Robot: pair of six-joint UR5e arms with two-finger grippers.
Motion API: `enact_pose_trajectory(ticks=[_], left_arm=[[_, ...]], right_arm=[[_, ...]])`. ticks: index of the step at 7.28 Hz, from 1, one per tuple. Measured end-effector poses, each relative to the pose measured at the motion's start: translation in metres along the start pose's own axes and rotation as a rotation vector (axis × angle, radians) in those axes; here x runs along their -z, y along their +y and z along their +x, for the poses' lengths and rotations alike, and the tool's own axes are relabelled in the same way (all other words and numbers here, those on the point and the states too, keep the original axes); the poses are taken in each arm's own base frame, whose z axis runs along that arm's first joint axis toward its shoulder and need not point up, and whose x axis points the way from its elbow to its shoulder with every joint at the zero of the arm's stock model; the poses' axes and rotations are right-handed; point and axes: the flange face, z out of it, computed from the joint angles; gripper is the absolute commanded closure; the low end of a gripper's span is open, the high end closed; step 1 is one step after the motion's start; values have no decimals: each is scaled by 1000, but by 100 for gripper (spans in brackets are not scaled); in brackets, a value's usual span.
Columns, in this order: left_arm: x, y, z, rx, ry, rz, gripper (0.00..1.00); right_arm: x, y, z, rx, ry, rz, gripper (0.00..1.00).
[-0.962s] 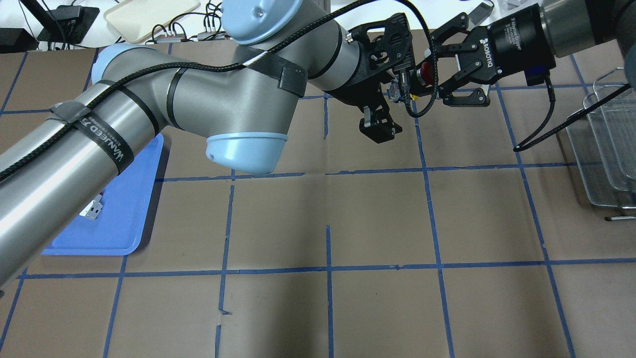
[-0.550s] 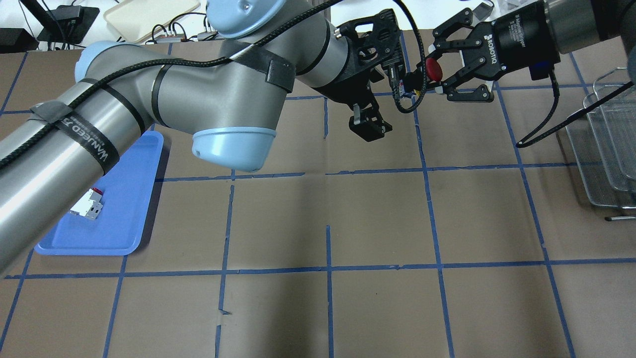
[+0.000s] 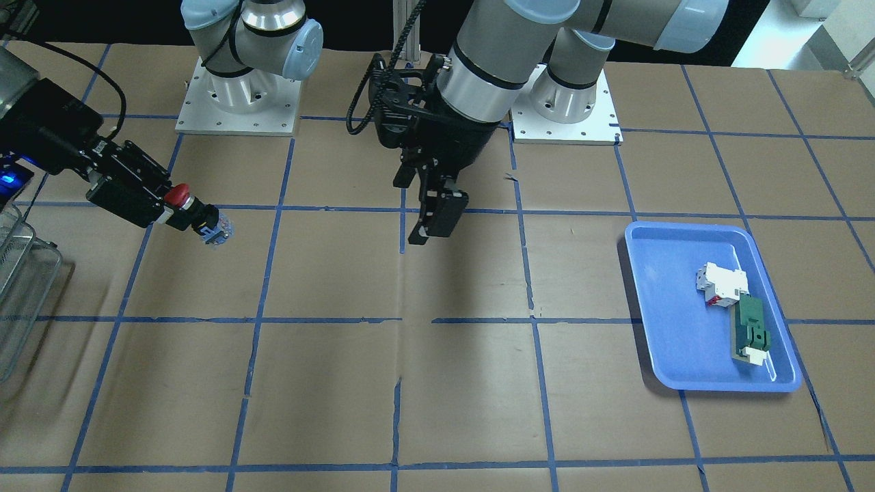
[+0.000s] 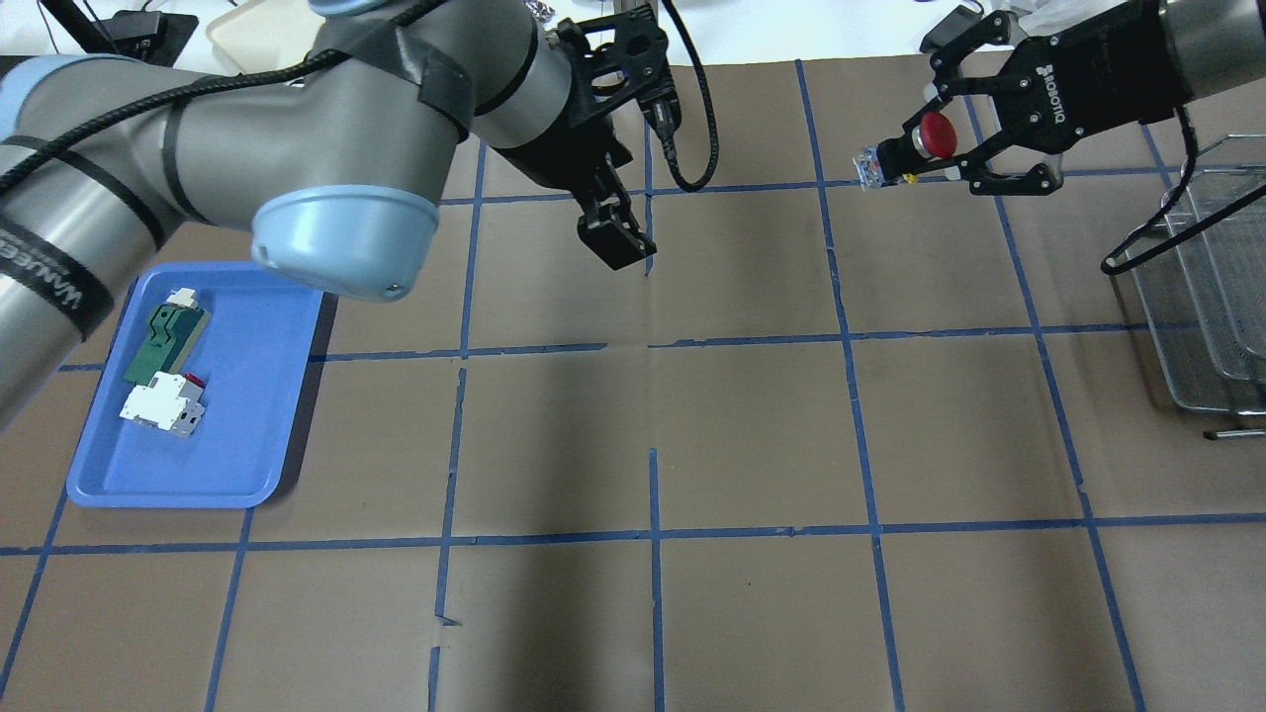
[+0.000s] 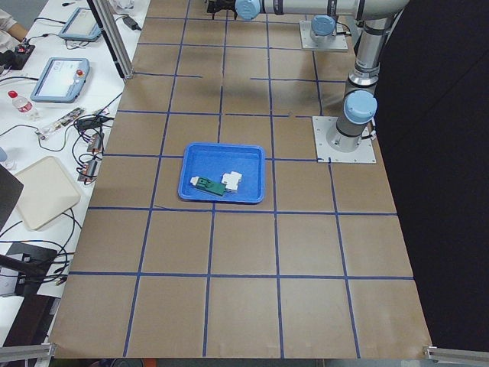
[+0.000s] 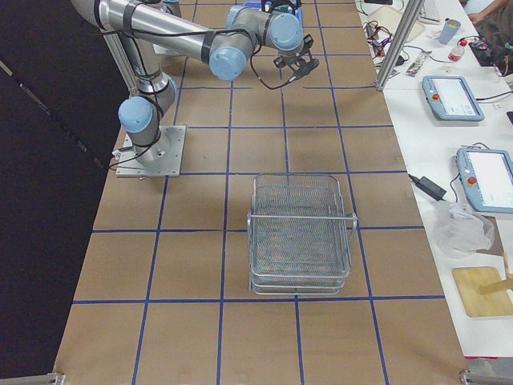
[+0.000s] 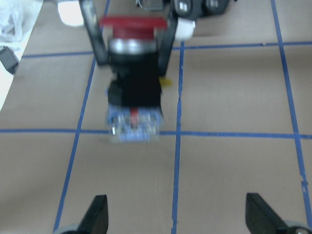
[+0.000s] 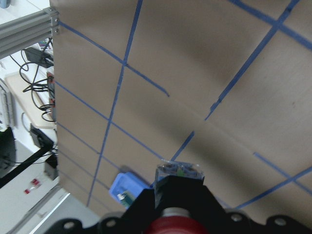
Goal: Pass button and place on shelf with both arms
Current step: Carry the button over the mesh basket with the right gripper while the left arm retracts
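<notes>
One broad tabletop, with wire shelf at its right end. Near that, right hand pinched tight around button, up in the air, clear end jutting out. Left hand spread wide, empty. Could twist loose on a quick swing, or catch the mesh rim.

2 cameras look steeply down on the blue tray from opposite sides, sharing it; 1 watches high beside it, 1 from far opposite; 2 ride the wrists.
</notes>
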Motion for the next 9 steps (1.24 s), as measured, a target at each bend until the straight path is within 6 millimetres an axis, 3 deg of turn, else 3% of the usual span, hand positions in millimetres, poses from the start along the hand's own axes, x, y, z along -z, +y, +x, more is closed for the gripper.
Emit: enact_pose_trajectory(ticks=[2,4,6,7,9], left_arm=[[26,46,-6,89,3,-150,0],[47,101,-22,228,29,-227,0],[68,139,-27,397,36,-254,0],[72,146,-28,528,25,-260,0],[77,150,-28,770,-10,-262,0]], right_arm=[[17,-13,12,318,217,132,100],[54,-38,25,567,405,212,100],[106,-97,66,752,516,222,100],[129,-126,85,814,552,214,100],[154,-183,107,896,625,196,100]])
